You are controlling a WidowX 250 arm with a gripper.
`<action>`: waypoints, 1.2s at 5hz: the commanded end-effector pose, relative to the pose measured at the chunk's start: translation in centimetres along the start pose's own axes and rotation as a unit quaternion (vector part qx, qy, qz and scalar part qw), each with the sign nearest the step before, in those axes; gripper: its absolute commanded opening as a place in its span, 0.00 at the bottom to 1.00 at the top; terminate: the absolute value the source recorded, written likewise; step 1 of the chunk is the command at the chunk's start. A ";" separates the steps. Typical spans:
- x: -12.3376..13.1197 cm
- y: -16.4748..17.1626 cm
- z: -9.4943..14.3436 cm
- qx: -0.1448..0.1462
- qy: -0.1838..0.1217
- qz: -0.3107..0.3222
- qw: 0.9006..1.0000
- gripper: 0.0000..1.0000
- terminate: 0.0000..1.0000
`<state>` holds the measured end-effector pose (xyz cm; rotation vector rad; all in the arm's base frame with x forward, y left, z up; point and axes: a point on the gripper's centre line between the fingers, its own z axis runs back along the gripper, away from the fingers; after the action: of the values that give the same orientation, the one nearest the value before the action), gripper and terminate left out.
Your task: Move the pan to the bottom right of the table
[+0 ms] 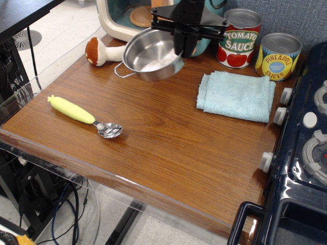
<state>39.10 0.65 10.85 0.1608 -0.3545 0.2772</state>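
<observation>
The pan (pixel 149 57) is a small shiny steel pot with wire loop handles. It hangs tilted above the back of the table (pixel 168 148), its left side lower. My black gripper (pixel 181 48) is shut on the pan's right rim and holds it in the air. The pan's right handle is hidden behind the gripper. The left handle (pixel 124 73) shows.
A spoon with a yellow-green handle (pixel 82 115) lies front left. A toy mushroom (pixel 99 51) sits back left. A light blue cloth (pixel 236 94) lies right of the pan. Tomato sauce (pixel 240 38) and pineapple (pixel 277 56) cans stand behind it. A dark blue toy stove (pixel 301 153) borders the right edge.
</observation>
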 end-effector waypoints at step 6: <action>-16.2 -9.2 1.7 -0.078 0.025 -0.294 0.952 0.00 0.00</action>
<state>27.01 -12.87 4.30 0.1093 -0.2272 -0.3290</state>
